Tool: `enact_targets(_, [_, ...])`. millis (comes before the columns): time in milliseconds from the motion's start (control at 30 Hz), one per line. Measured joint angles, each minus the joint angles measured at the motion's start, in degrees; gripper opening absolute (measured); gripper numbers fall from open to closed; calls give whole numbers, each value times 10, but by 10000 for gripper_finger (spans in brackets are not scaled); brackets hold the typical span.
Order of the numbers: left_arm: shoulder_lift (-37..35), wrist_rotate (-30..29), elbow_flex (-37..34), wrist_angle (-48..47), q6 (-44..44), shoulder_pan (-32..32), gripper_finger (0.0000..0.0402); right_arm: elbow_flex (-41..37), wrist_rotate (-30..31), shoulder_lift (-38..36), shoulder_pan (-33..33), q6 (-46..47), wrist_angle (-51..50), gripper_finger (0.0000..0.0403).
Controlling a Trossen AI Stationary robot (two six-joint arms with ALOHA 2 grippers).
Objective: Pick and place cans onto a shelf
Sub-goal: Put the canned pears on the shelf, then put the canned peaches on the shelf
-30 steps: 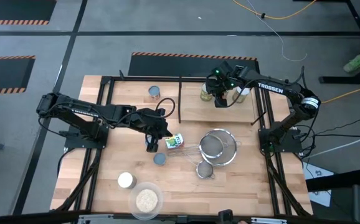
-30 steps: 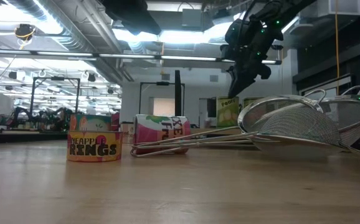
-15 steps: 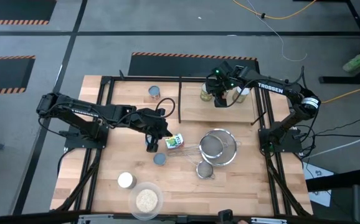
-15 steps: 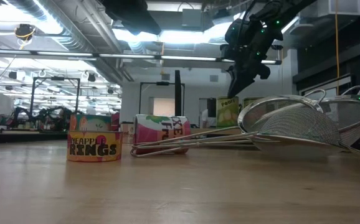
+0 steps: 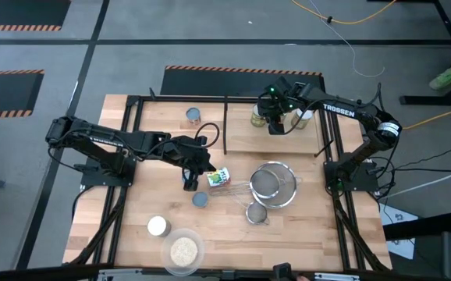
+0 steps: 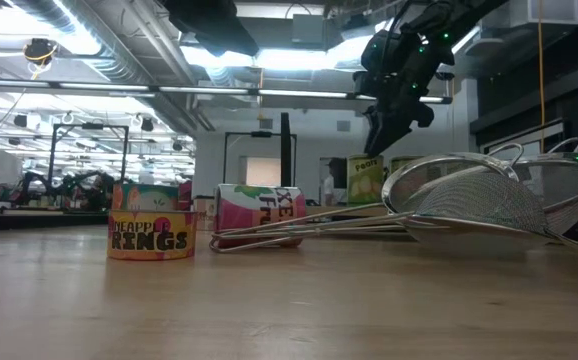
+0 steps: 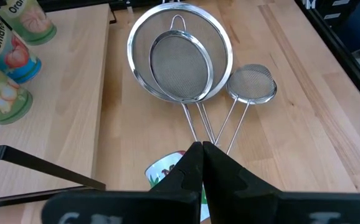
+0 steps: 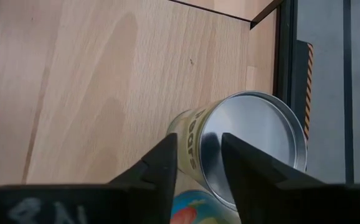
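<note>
Right end effector at upper centre-right of the high view, above the shelf, fingers set narrowly apart with only a slim gap between them; nothing gripped. Silver-topped can seen directly beyond those fingers in the right wrist view, standing on the shelf near its black rail. Three upright cans clustered on the shelf beside this end effector.

Left end effector at centre of the high view, well above the surface, fingers pressed together, empty. Tipped can with green-red-white label just beside it, lying on its side against the strainer handles. Nested wire strainers at centre right. Short can and cream-topped can toward lower left; lone can on the table at upper centre. Clear dish of grains at bottom edge.
</note>
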Motion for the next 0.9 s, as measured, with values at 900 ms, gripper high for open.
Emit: enact_targets(900, [-6,-1,0,1,-74,-72,0,1,-16,-130,95,69,-1,133])
